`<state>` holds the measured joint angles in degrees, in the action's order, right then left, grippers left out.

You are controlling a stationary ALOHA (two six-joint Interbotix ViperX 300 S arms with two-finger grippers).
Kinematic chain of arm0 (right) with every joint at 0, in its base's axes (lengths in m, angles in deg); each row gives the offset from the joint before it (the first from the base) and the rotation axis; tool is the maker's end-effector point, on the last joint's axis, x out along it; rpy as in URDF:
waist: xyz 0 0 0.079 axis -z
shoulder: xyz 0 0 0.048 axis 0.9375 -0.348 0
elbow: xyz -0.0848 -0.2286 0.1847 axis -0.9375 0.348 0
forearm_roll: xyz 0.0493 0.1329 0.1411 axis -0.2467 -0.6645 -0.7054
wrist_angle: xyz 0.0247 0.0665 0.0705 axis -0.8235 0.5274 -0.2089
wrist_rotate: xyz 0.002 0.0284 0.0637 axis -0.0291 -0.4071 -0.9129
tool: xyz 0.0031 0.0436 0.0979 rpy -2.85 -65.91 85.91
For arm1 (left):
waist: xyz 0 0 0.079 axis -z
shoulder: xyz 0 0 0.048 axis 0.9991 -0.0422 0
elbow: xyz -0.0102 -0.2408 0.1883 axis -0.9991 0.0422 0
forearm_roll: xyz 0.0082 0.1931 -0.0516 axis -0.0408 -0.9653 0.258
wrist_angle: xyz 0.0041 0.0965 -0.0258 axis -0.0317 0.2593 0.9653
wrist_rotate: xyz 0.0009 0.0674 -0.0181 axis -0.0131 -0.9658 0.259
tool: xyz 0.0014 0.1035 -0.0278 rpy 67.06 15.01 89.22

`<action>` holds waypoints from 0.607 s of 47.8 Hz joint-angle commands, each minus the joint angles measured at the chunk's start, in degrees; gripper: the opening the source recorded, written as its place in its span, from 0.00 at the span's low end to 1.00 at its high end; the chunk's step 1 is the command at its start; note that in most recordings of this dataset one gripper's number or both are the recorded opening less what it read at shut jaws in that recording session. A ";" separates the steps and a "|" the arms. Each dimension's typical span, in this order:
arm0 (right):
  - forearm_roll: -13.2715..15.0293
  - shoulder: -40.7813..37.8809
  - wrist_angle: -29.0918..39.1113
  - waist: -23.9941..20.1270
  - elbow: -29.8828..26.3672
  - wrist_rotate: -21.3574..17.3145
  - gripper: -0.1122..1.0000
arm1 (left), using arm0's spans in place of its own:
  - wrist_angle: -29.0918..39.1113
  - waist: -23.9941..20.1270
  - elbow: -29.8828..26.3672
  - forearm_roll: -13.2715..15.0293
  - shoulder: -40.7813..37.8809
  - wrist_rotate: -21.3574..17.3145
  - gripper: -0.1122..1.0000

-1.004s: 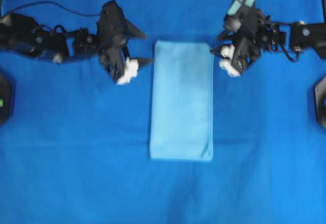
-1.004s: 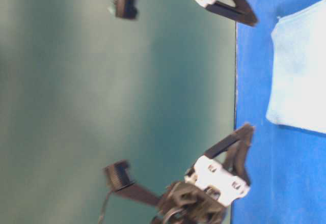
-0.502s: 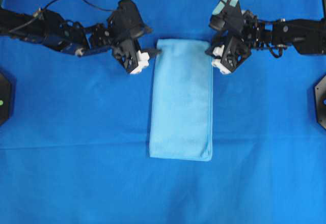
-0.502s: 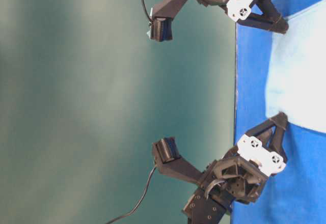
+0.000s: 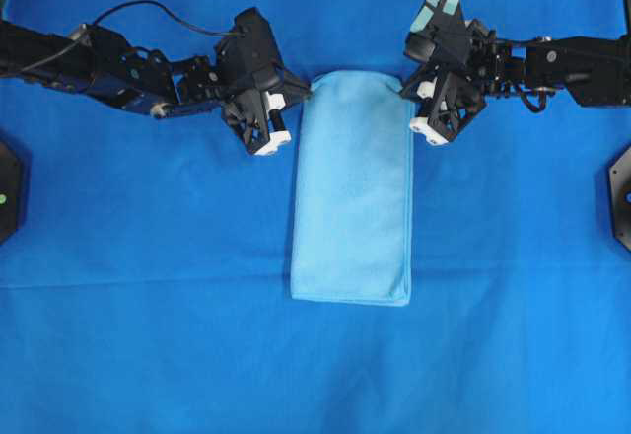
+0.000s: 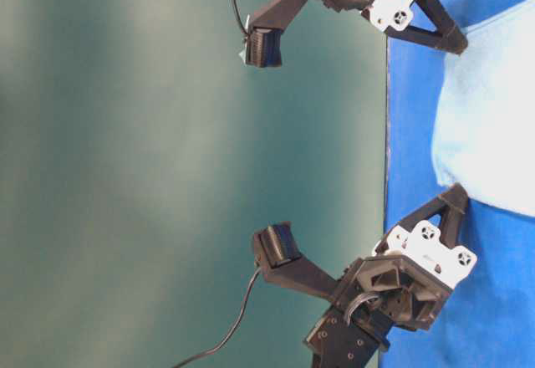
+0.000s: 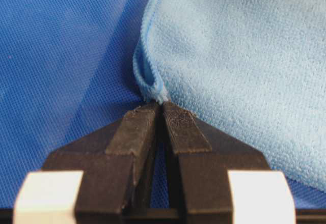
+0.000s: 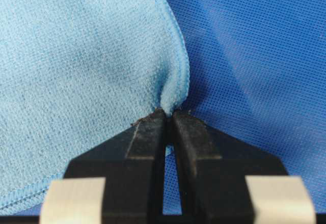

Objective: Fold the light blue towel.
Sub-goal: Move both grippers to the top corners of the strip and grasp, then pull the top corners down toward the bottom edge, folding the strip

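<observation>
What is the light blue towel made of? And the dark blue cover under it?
The light blue towel looks like soft, fuzzy cloth, maybe microfibre: its surface is nubbly and matte, with a stitched hem, and it puckers where the fingers pinch it. The dark blue cover looks like a thinner, flatter woven fabric: a fine grid of threads shows, with no fuzz.

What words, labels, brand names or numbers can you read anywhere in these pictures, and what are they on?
None. No readable text shows on the light blue towel, the blue table covering, or either arm. The towel's surface is plain in both wrist views.
</observation>
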<state>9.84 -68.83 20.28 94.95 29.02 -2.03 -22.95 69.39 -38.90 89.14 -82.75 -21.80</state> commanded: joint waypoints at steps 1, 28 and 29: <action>0.18 0.44 -0.26 0.09 -0.79 0.09 0.15 | 0.97 0.18 0.62 -0.09 1.05 -0.09 0.11; 0.26 7.03 5.27 0.09 -2.90 0.26 0.15 | 6.68 -1.23 0.35 -0.09 11.16 -5.63 0.11; 0.18 7.29 5.45 0.09 -2.81 0.35 0.15 | 6.68 -1.32 0.35 -0.09 11.16 -5.80 0.11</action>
<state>9.93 -63.65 25.29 94.95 27.18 -1.59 -16.09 68.51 -37.85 89.05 -73.35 -27.25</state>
